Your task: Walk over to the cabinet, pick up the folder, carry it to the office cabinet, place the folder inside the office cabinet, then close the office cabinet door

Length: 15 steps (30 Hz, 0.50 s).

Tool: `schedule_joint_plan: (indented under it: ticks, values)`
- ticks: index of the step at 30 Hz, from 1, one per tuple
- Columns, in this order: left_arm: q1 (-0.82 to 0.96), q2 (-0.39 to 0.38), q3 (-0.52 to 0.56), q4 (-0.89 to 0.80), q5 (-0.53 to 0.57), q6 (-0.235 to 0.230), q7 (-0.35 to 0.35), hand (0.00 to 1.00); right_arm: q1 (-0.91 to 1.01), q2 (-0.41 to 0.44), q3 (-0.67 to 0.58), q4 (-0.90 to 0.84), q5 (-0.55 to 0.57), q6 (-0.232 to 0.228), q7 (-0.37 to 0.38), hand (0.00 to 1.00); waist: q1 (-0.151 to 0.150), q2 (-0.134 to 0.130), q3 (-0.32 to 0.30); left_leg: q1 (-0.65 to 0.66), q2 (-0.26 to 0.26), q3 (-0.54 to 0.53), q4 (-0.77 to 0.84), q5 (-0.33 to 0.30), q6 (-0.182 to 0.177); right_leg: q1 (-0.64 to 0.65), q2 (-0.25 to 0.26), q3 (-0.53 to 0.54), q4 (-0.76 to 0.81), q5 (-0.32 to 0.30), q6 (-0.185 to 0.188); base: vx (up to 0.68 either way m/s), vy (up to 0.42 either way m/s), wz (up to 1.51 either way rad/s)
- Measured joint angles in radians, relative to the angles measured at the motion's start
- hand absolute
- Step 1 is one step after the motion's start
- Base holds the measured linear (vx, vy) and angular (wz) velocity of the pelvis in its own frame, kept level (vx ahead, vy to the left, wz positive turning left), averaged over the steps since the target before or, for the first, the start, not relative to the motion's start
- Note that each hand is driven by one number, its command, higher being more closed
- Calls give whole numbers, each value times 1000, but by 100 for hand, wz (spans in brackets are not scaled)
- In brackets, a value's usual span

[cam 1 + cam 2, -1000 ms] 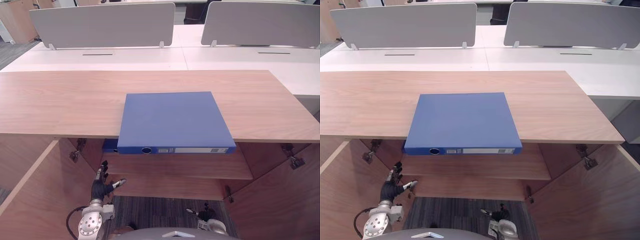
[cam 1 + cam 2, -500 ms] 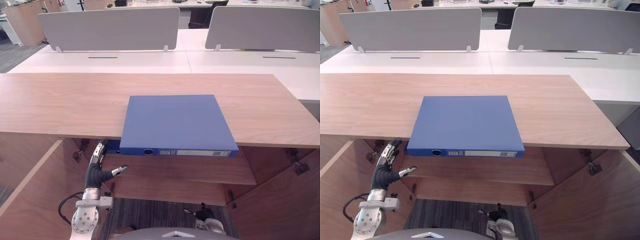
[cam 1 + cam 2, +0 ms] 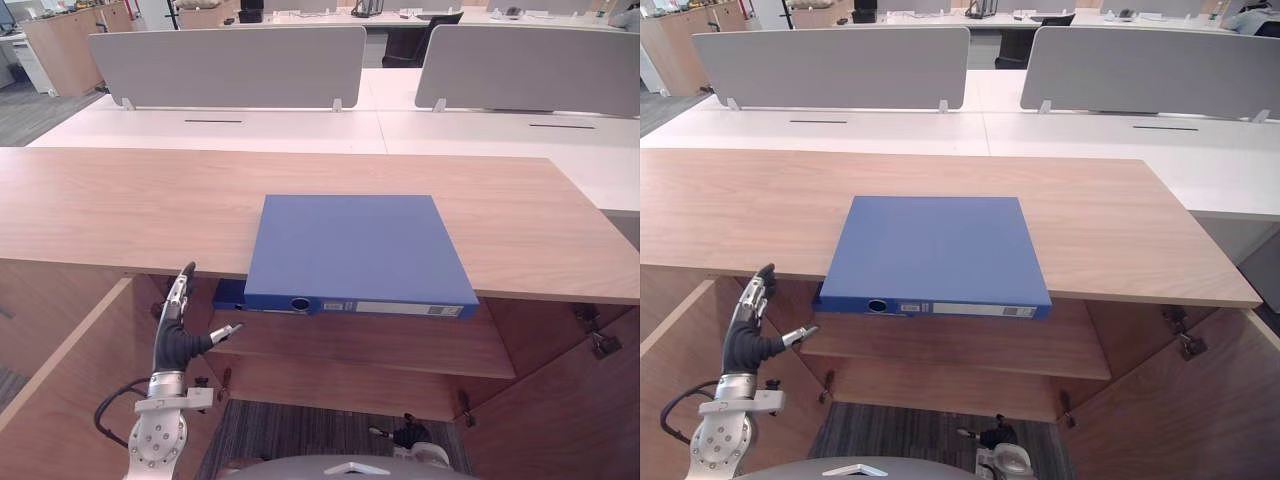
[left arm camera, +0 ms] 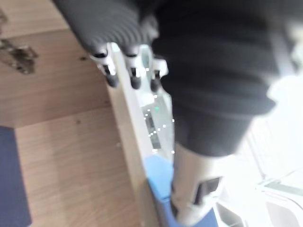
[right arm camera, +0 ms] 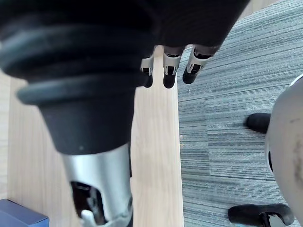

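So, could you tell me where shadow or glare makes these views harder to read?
Left eye view: the folder is evenly lit on the cabinet top, while the shelf beneath sits in its shadow, dimmer yet readable. Left wrist view: the area past the left hand is washed out white by glare.

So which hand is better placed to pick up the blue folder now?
Left. The left hand is raised, fingers straight, close to the blue folder at its front left corner; the right hand hangs low.
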Motion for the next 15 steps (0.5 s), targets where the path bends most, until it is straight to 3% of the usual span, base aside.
schedule_joint_plan:
  ticks: [10,15]
  values:
    - [6,6,-11,-147,-86,-17,-51,0,-8,-40,37,48,0,1,3,0,-30,15,-16,-4,5,10,0,0,0,-1,8,36,-12,23,3,-7,4,-3]
    - [5,74,-12,-191,-57,-18,-49,0,-9,-46,38,55,0,1,4,0,-33,21,-20,-2,8,21,0,0,0,-2,10,53,-13,15,-7,-41,4,-6]
